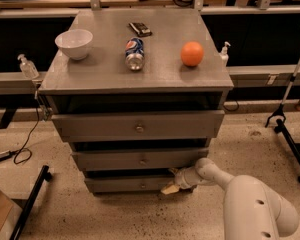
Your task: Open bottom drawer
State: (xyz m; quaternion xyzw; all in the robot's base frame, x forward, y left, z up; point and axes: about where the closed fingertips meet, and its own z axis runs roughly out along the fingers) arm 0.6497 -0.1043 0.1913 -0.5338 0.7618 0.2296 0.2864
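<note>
- On the cabinet top (105, 76): bowl (73, 43) at 9 o'clock; can (135, 53) lying at centre; orange (192, 53) at 3 o'clock
- Beneath it, three drawers stacked; bottom drawer (125, 185) lowest, under the middle drawer (142, 159)
- Gripper (170, 187) at the bottom drawer's 3 o'clock end, right before its front; arm (250, 209) off toward 4 o'clock

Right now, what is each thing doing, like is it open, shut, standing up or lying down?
bottom drawer: looks shut, not pulled out.
middle drawer: looks shut.
top drawer: looks shut.
pincer: low, at the bottom drawer's right end.
bowl: upright, looks empty.
soda can: lying on its side.
orange: whole, unpeeled.
</note>
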